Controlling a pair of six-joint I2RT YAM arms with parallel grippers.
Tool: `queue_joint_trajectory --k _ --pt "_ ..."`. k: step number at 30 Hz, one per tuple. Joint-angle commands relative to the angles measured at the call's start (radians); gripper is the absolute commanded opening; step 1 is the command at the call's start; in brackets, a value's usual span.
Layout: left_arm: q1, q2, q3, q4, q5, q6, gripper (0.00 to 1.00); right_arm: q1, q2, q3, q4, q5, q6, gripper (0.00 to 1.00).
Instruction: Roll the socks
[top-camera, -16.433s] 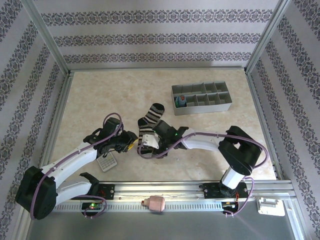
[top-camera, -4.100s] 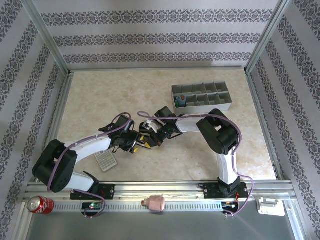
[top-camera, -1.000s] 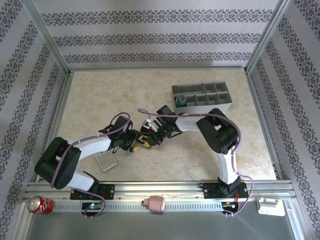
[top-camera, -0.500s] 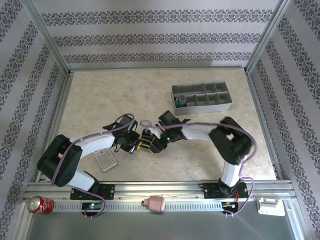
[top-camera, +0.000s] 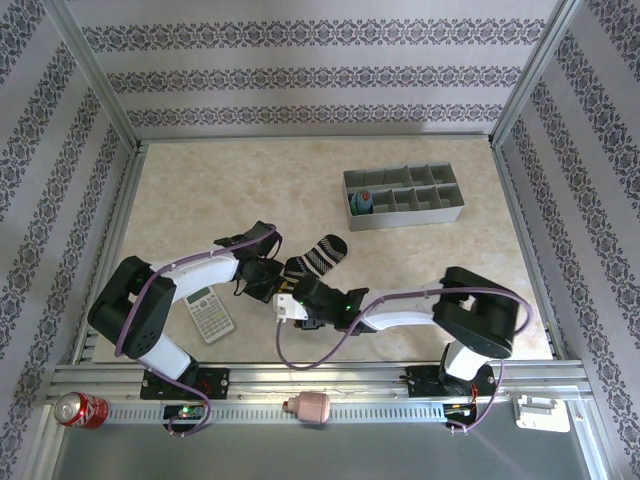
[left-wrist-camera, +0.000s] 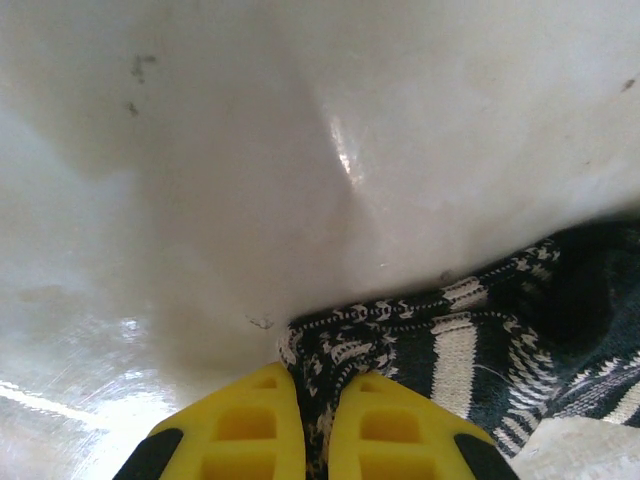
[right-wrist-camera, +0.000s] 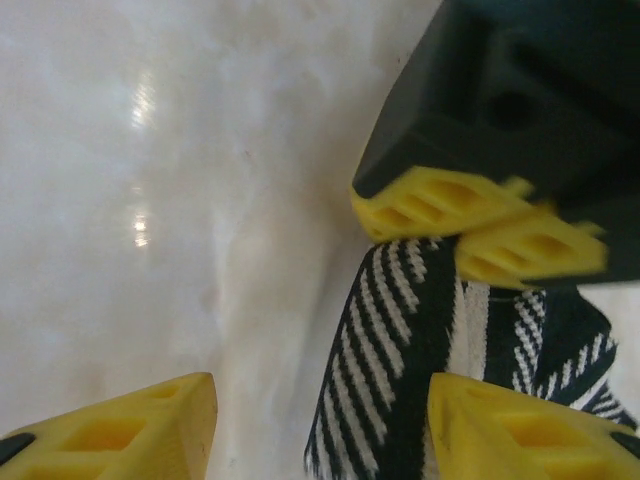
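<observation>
The black-and-white striped sock lies stretched out and unrolled near the middle of the worktop, somewhat toward its near edge, so the task appears to be at the gripping stage. The left gripper is closed, pinching the sock's edge, while the right gripper stands with jaws parted, fabric between its fingers but ungrasped. In my judgement, the next move calls for the right gripper to close beside the left and turn the edge over.

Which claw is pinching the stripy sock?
The left claw, pinched shut on the black-and-white striped sock. The right claw stands open.
</observation>
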Motion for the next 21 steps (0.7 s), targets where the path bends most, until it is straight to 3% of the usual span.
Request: queue_joint_trajectory --k 1,4,5,8,13,15,16,21 --pt "0.007 0.062 -0.027 -0.150 -0.032 -0.004 0.00 0.006 0.069 0.053 0.053 0.215 -0.122 0.55" --pt "0.009 0.063 -0.028 -0.144 -0.028 0.004 0.00 0.006 0.115 0.069 0.061 0.250 -0.145 0.53" --pt "0.008 0.065 -0.027 -0.143 -0.025 0.005 0.00 0.005 0.123 0.071 0.053 0.238 -0.148 0.48" --pt "0.013 0.056 -0.030 -0.138 -0.023 0.011 0.00 -0.004 0.135 0.078 0.016 0.201 -0.114 0.21" --pt "0.025 0.021 -0.025 -0.145 -0.033 0.029 0.00 -0.038 0.150 0.093 -0.069 0.114 -0.022 0.01" --pt "0.032 0.002 -0.025 -0.144 -0.035 0.035 0.00 -0.064 0.146 0.103 -0.116 0.031 0.030 0.00" --pt "0.036 -0.013 -0.028 -0.136 -0.038 0.038 0.06 -0.080 0.146 0.111 -0.145 -0.014 0.058 0.00" --pt "0.057 -0.111 -0.034 -0.126 -0.077 0.039 0.57 -0.163 0.157 0.126 -0.235 -0.277 0.181 0.00"
